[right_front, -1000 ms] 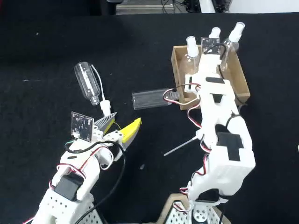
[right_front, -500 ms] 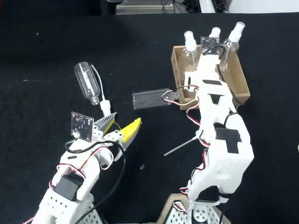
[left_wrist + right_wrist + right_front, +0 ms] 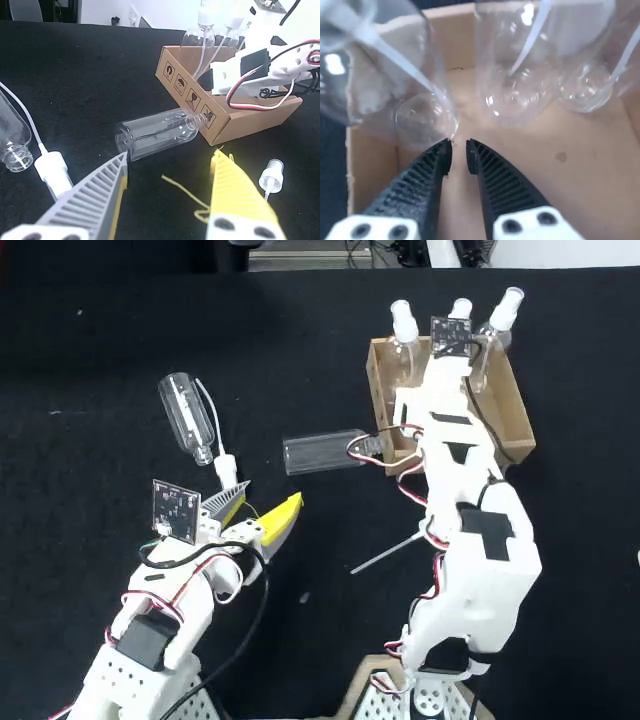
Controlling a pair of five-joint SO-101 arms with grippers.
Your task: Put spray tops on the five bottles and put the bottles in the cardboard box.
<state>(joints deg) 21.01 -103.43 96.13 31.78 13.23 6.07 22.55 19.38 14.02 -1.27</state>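
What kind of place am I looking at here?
Likely a robotics lab bench: a left arm and right arm, small and white with exposed wires, sit at a black table, with clear bottles in a cardboard box.

Saw a plain black table (image 3: 100,340) all over. Noted brown on the cardboard box (image 3: 376,370) at upper right, with small black symbols printed along one side. Found the bottles (image 3: 325,452) clear and the spray tops (image 3: 404,318) white. Marked the left hand (image 3: 268,495), lower left, as one grey ribbed finger (image 3: 95,195) and one yellow. Marked the right hand (image 3: 457,146) as ribbed black. Logged white arms (image 3: 480,580) with black patches.
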